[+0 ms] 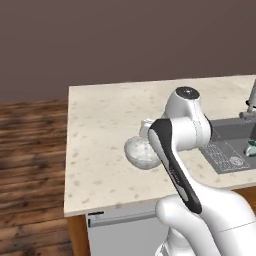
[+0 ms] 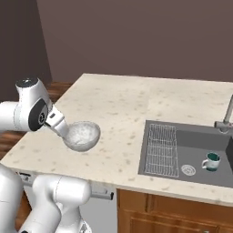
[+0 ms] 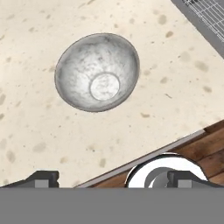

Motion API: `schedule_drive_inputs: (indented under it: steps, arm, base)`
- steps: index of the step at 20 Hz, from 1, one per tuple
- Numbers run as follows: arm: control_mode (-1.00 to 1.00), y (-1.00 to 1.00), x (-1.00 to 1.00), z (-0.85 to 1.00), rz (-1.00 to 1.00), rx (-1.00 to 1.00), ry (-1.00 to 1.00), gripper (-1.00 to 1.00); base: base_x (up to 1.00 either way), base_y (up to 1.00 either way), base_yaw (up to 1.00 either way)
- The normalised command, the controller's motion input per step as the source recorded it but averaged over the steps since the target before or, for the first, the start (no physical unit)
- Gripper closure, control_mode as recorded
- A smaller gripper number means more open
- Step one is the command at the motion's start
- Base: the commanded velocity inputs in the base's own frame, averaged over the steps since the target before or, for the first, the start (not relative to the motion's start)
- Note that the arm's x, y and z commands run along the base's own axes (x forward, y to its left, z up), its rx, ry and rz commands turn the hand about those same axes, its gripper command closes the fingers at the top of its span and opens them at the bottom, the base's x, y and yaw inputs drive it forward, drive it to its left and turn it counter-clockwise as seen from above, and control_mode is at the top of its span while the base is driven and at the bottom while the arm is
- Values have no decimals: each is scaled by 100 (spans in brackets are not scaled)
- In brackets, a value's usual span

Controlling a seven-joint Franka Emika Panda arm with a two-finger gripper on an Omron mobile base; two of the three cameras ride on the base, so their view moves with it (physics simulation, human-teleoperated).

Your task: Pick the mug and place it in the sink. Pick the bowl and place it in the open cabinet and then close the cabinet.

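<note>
On the speckled cream stone counter (image 2: pixel 136 109), left of the sink (image 2: pixel 195 152), one bowl (image 2: pixel 82 134) sits upright: round, deep, pale grey-white with a mottled stone look and a flat circular base showing inside it in the hand view (image 3: pixel 98 72). From the left base view the bowl (image 1: pixel 141 153) is partly hidden behind the white arm. The gripper (image 3: pixel 116 178) hangs above the counter's front edge, near the bowl but apart from it, its two dark fingertips (image 3: pixel 43 178) spread wide with nothing between them.

The sink is a dark grey rectangle sunk into the counter. Against its left wall lies one wire rack (image 2: pixel 161 149) of thin steel bars. Right of the rack is one round steel drain (image 2: pixel 188 169), and just right of the drain stands one small dark green mug (image 2: pixel 210 161) with a white rim and handle, upright as far as the small view lets me judge. A chrome tap (image 2: pixel 226 119) rises at the sink's far right edge. Below the counter are brown wooden cupboard fronts (image 2: pixel 159 214).
</note>
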Motion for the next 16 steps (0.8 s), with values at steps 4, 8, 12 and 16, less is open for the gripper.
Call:
schedule_drive_inputs:
  steps: [4, 8, 12, 16]
  arm:
    - [100, 0, 0, 0, 0, 0, 0, -100]
    - [100, 0, 0, 0, 0, 0, 0, -100]
    - [100, 0, 0, 0, 0, 0, 0, -100]
    - [100, 0, 0, 0, 0, 0, 0, -100]
  base:
    - [2, 17, 0]
    - [26, -27, 0]
    - [28, 17, -4]
    - [65, 55, -8]
